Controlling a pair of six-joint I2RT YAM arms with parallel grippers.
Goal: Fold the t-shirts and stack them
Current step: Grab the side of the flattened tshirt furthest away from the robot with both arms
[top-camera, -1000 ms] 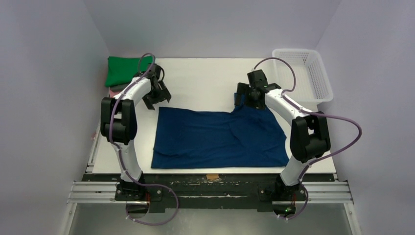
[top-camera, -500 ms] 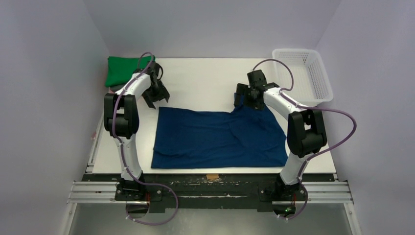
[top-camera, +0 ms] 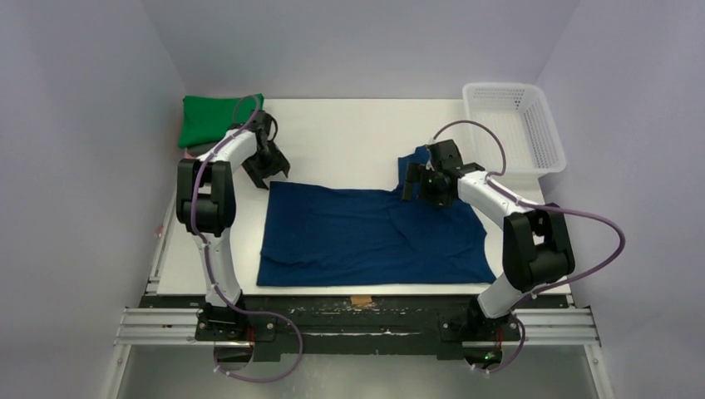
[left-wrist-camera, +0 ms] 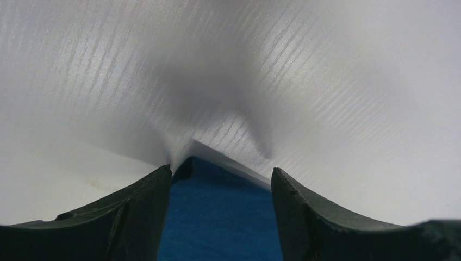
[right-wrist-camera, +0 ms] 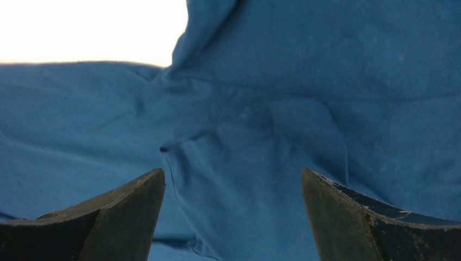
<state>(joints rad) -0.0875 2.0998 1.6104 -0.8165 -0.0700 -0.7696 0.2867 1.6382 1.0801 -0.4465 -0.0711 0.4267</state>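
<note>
The dark navy t-shirt lies spread flat on the white table, its print hidden. My left gripper is open at the shirt's far left corner; in the left wrist view the navy corner lies between the open fingers of the gripper. My right gripper is open low over the far right part of the shirt, by a bunched sleeve; in its wrist view the gripper has only wrinkled navy cloth below it. A folded green shirt tops the stack at the far left.
A white mesh basket stands at the far right corner. Grey and pink-orange cloth edges show under the green shirt. The shirt's near hem lies close to the table's front edge.
My right gripper has moved nearer over the shirt, leaving the sleeve lying beyond it. The left gripper has barely shifted.
</note>
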